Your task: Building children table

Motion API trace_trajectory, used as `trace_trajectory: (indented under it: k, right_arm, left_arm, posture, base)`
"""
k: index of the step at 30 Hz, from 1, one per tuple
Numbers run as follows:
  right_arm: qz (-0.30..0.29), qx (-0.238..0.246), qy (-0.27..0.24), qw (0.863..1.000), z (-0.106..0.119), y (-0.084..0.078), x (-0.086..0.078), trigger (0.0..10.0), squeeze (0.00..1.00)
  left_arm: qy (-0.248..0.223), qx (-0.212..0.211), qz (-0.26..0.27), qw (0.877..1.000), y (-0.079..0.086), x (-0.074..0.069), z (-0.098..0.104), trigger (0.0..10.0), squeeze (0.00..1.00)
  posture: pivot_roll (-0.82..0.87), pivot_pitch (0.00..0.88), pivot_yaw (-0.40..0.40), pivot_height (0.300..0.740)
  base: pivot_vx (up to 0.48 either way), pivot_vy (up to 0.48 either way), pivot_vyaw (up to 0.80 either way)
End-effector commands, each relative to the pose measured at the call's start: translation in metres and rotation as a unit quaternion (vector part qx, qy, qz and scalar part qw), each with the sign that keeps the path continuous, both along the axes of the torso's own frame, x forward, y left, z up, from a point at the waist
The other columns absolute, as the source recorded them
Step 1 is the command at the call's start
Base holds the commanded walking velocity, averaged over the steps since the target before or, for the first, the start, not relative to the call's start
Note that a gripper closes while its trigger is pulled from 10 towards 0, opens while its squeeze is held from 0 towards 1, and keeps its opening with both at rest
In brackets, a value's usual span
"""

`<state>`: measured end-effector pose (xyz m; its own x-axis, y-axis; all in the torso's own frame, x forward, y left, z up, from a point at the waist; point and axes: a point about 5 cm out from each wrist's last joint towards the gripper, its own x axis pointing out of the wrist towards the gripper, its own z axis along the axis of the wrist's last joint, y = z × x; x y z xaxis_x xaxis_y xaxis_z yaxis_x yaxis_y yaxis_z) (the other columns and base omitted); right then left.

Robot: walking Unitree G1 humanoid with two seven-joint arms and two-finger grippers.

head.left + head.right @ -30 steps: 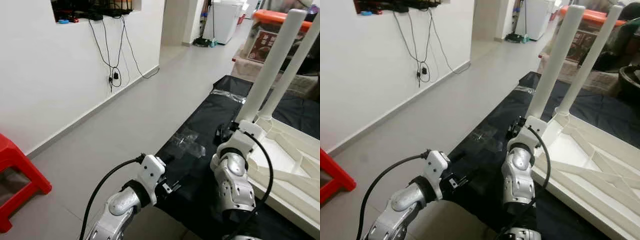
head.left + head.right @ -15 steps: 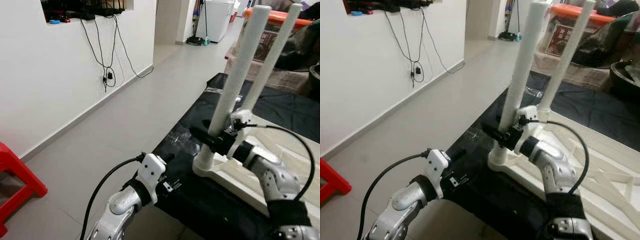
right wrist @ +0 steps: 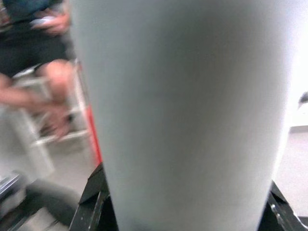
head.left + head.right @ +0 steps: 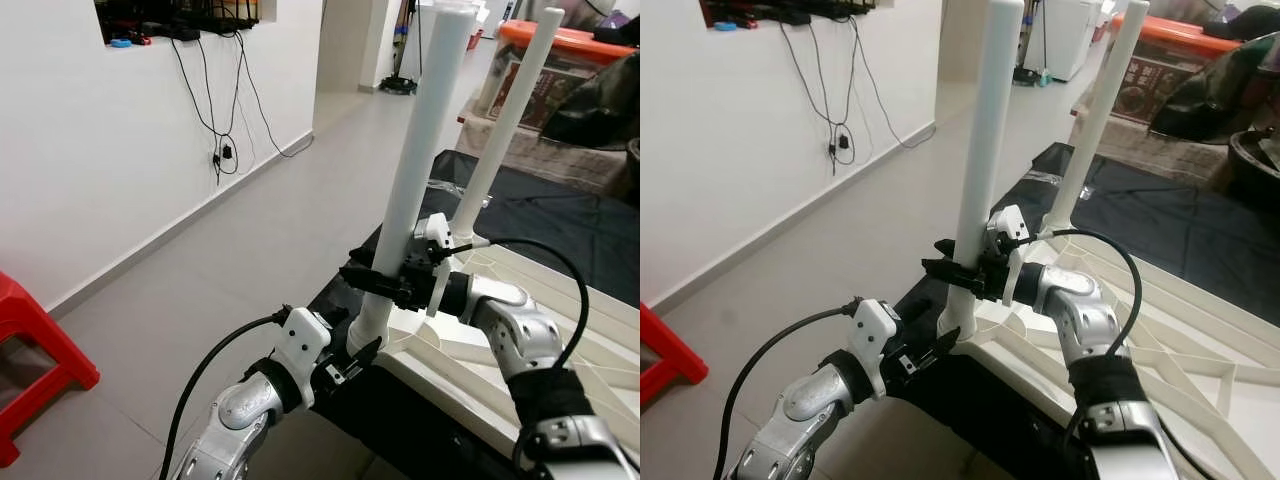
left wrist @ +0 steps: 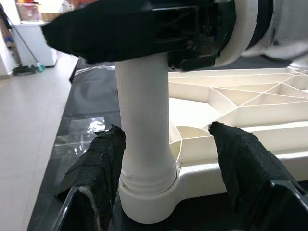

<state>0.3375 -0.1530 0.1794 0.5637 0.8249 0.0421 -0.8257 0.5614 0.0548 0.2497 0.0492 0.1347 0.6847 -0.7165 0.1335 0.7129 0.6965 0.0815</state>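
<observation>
A white plastic children's table (image 4: 560, 330) lies upside down on a black sheet, with two legs standing up. My right gripper (image 4: 378, 278) is shut on the near leg (image 4: 425, 130) a little above its base; the right wrist view has this leg (image 3: 183, 106) close up. My left gripper (image 5: 166, 130) is open at the leg's socket (image 5: 147, 192), one finger (image 5: 103, 154) against the leg, the other (image 5: 240, 154) apart from it. The far leg (image 4: 505, 120) stands behind.
The black sheet (image 4: 560, 210) covers the workbench under the table. A red stool (image 4: 30, 340) stands at the left by the white wall with hanging cables (image 4: 225, 150). An orange-lidded box (image 4: 560, 60) is behind. A seated person (image 3: 43, 72) is nearby.
My right gripper has come round from beside the leg's base and shut on the near leg. The leg now stands between my left gripper's fingers. The camera view has shifted.
</observation>
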Motion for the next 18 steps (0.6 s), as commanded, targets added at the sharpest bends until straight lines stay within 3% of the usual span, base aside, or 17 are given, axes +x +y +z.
trace_trajectory:
  k: [1,3,4,6,7,9,10,11,12,13,14,15,17,18]
  right_arm:
    - [-0.15,0.015,0.028,0.988,-0.012,-0.013,0.012,0.0,0.0]
    - [-0.238,0.026,0.039,0.97,-0.016,-0.023,0.018,0.0,0.0]
    - [-0.238,0.026,0.039,0.97,-0.016,-0.023,0.018,0.0,0.0]
    - [-0.349,0.031,0.037,0.936,-0.019,-0.038,0.021,0.0,0.0]
    - [-0.357,0.031,0.035,0.933,-0.019,-0.039,0.021,0.0,0.0]
    - [-0.553,0.023,0.069,0.83,-0.03,-0.069,0.012,0.0,0.0]
    - [-0.605,0.019,0.078,0.792,-0.033,-0.077,0.007,0.0,0.0]
    - [-0.631,0.017,0.083,0.772,-0.035,-0.082,0.005,0.0,0.0]
    - [-0.631,0.017,0.083,0.772,-0.035,-0.082,0.005,0.0,0.0]
    - [-0.674,0.027,0.09,0.733,-0.038,-0.084,-0.006,0.0,0.0]
    - [-0.739,0.037,0.106,0.664,-0.042,-0.085,-0.023,0.0,0.0]
    - [-0.755,0.038,0.109,0.646,-0.043,-0.086,-0.027,0.0,0.0]
    - [-0.758,0.039,0.11,0.642,-0.044,-0.085,-0.027,0.0,0.0]
    - [-0.753,0.051,0.113,0.646,-0.041,-0.065,-0.026,0.0,0.0]
  left_arm:
    - [0.007,0.005,-0.004,1.0,-0.001,-0.002,-0.004,10.0,0.0]
    - [0.007,0.004,-0.004,1.0,-0.001,-0.002,-0.004,10.0,0.0]
    - [0.007,0.004,-0.004,1.0,-0.001,-0.002,-0.004,10.0,0.0]
    - [0.007,0.005,-0.004,1.0,-0.001,-0.002,-0.004,10.0,0.0]
    - [0.007,0.005,-0.004,1.0,-0.001,-0.002,-0.005,10.0,0.0]
    - [0.008,0.004,-0.004,1.0,-0.001,-0.001,-0.004,10.0,0.0]
    - [0.008,0.004,-0.004,1.0,-0.001,-0.001,-0.004,10.0,0.0]
    - [0.008,0.004,-0.004,1.0,-0.001,-0.001,-0.004,10.0,0.0]
    - [0.008,0.004,-0.004,1.0,-0.001,-0.001,-0.004,10.0,0.0]
    - [0.008,0.004,-0.004,1.0,-0.001,-0.001,-0.005,10.0,0.0]
    - [0.008,0.005,-0.004,1.0,-0.001,-0.001,-0.005,10.0,0.0]
    - [0.007,0.005,-0.004,1.0,-0.001,-0.001,-0.005,10.0,0.0]
    - [0.007,0.005,-0.004,1.0,-0.001,-0.001,-0.005,10.0,0.0]
    - [0.007,0.005,-0.004,1.0,-0.002,-0.001,-0.006,10.0,0.0]
  posture:
    - [0.17,0.0,-0.109,0.74]
    - [0.16,0.0,-0.106,0.74]
    - [0.16,0.0,-0.106,0.74]
    - [0.16,0.0,-0.105,0.74]
    - [0.16,0.0,-0.105,0.74]
    - [0.16,0.0,-0.105,0.74]
    - [0.16,0.0,-0.105,0.74]
    - [0.16,0.0,-0.105,0.74]
    - [0.16,0.0,-0.105,0.74]
    - [0.15,0.0,-0.107,0.74]
    - [0.15,0.0,-0.107,0.74]
    - [0.15,0.0,-0.107,0.74]
    - [0.15,0.0,-0.107,0.74]
    - [0.15,0.0,-0.108,0.74]
  base:
    - [0.0,0.0,0.0]
    - [0.0,0.0,0.0]
    - [0.0,0.0,0.0]
    - [0.0,0.0,0.0]
    - [0.0,0.0,0.0]
    - [0.0,0.0,0.0]
    - [0.0,0.0,0.0]
    - [0.0,0.0,0.0]
    - [0.0,0.0,0.0]
    - [0.0,0.0,0.0]
    - [0.0,0.0,0.0]
    - [0.0,0.0,0.0]
    - [0.0,0.0,0.0]
    - [0.0,0.0,0.0]
